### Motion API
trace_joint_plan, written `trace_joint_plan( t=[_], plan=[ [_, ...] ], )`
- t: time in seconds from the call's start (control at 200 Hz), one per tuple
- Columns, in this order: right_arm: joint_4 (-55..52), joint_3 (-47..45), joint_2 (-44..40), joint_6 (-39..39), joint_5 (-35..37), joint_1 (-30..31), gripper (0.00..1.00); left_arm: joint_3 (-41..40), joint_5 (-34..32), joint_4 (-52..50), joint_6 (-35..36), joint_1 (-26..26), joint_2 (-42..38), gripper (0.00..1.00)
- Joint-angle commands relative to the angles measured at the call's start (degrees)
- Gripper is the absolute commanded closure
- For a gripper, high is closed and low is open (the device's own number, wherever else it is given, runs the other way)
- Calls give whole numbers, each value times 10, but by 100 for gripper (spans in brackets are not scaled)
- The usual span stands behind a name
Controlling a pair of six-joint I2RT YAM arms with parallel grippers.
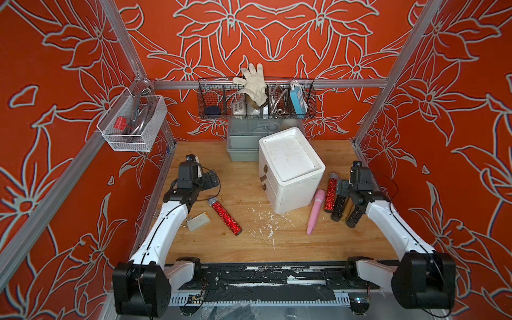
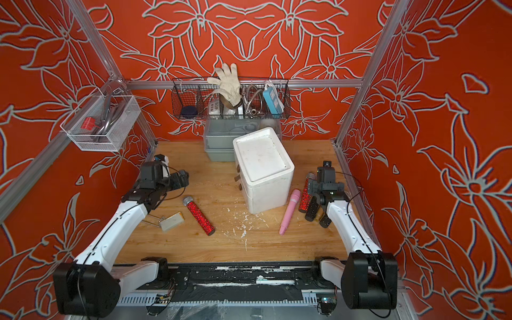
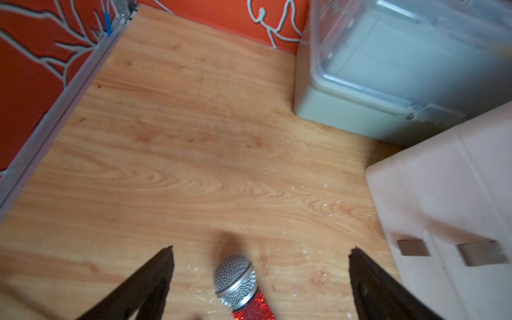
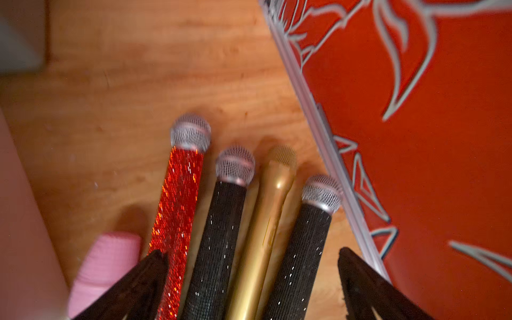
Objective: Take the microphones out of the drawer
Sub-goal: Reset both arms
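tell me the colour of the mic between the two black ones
The mic is gold, best seen in the right wrist view.

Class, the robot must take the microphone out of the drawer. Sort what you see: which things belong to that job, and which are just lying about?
Job: white drawer chest, red microphone, open left hand by it, microphones beside the right hand.
Lying about: glove, wire basket, grey tub, mesh basket, beige box.

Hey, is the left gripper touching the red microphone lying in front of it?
Apart. The left wrist view shows the left gripper open, with bare wood between each jaw and the red microphone.
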Motion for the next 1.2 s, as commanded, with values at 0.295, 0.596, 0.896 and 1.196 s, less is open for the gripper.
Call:
trace_joint_plan(
  t=[0.295, 0.596, 0.896, 1.196],
  plan=[
    [562, -206, 110, -110, 6, 68, 0, -206, -61, 382, 87, 20, 44, 2],
    [614, -241, 129, -79, -15, 45, 0, -299, -31, 656, 75, 22, 196, 2],
    [630, -231, 148, -70, -38, 25, 0, -274, -7, 588, 93, 16, 182, 2],
    [612, -227, 143, -69, -37, 25, 0, -274, -7, 588, 93, 16, 183, 2]
  ],
)
